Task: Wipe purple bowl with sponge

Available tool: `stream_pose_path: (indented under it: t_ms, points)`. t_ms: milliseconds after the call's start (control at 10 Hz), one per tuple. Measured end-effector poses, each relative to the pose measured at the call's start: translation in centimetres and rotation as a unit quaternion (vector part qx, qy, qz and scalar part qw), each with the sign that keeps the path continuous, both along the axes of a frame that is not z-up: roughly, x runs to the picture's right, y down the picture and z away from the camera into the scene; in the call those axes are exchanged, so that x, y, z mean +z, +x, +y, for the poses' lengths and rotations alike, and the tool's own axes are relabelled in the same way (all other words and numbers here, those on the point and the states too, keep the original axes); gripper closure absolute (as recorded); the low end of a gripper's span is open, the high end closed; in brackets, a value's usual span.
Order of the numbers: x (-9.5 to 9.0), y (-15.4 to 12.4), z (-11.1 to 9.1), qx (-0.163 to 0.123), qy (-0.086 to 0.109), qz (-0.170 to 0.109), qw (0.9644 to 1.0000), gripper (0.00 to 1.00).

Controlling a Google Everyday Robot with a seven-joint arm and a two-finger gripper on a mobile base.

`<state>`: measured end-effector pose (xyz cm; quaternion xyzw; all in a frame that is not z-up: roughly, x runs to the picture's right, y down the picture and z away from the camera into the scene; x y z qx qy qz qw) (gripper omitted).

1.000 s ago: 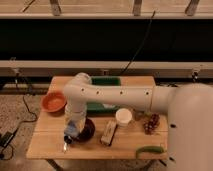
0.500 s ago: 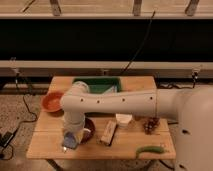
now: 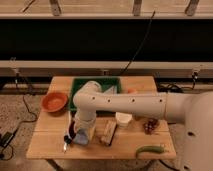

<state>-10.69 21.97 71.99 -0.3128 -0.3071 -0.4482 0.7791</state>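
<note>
Reaching down at the wooden table's (image 3: 50, 142) front left, the gripper (image 3: 70, 138) presses the light-blue sponge (image 3: 81, 136) into the mostly hidden purple bowl (image 3: 73, 131), apparently wiping; finger spacing cannot be told.

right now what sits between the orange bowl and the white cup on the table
In the camera view, the robot's arm crosses between the orange bowl and the white cup, reaching down to the gripper over the mostly hidden purple bowl.
</note>
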Motion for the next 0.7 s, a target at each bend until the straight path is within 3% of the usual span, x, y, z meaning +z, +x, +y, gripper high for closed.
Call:
stream_pose_path:
  t_ms: [400, 700]
  points:
    - [2.2, 0.6, -3.5, 0.022, 0.006, 0.021, 0.9995, 1.0]
    - [1.7, -2.4, -3.7, 0.02, 0.009, 0.012, 0.9997, 1.0]
